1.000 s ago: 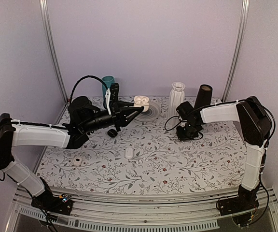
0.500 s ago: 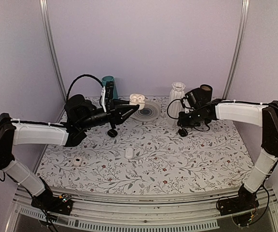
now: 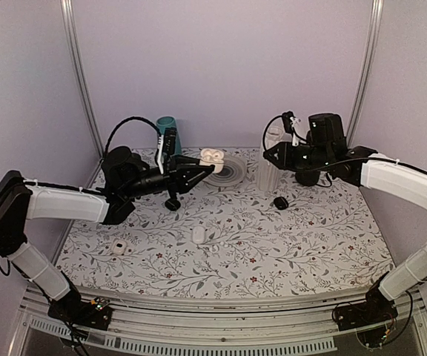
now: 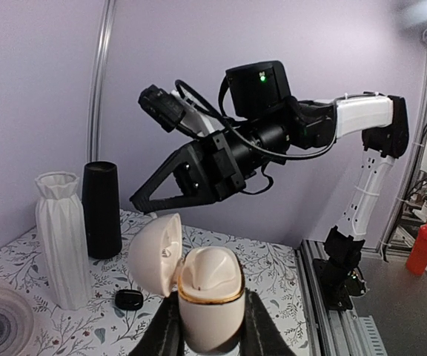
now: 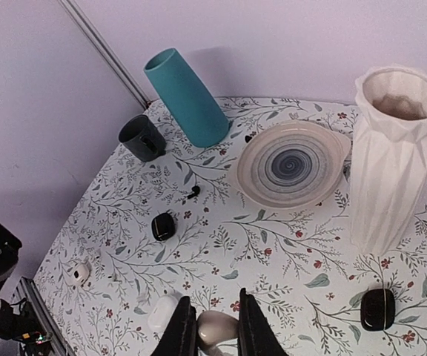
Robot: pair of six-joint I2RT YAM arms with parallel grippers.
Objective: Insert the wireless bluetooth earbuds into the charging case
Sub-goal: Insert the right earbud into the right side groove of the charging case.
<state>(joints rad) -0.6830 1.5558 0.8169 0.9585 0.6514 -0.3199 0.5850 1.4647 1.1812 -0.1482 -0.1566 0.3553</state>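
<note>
My left gripper is shut on a cream charging case with a gold rim. It holds the case upright in the air, lid hinged open to the left. My right gripper is shut on a cream earbud, held high above the table. In the left wrist view the right gripper's tip hangs just above and left of the open case, apart from it. A black earbud lies on the table near the teal cup. The held earbud is too small to see in the top view.
On the table lie a closed white case, a small open white case and two black cases. A teal cup, black cup, swirl plate, white vase and black cylinder stand at the back.
My right arm has lifted off the table near the black case and swung up and left toward the held case. My left gripper has shifted the case slightly left.
</note>
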